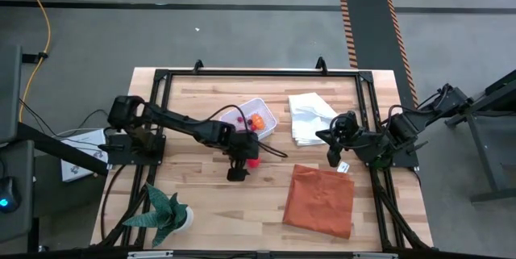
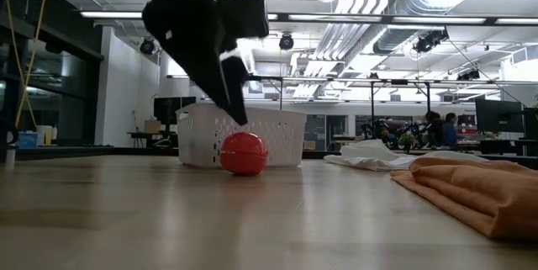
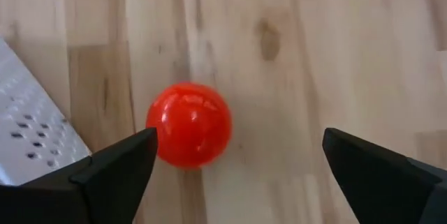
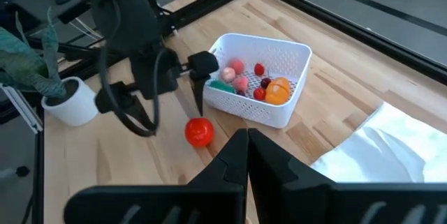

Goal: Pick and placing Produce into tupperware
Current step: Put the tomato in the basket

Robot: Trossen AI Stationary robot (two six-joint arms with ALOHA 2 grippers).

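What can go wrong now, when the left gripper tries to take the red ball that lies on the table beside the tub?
1. The red ball lies off centre, close to one finger of the open left gripper; closing may push it away so that it rolls.
2. That finger is near the wall of the white tub, so it may knock the tub.

A wooden surface carries an orange cloth, rumpled, near the front right. Behind it, apart from it, lies a crumpled white cloth. A spiky green plant in a white pot stands at the front left corner. A yellow cable runs across the floor at far left.
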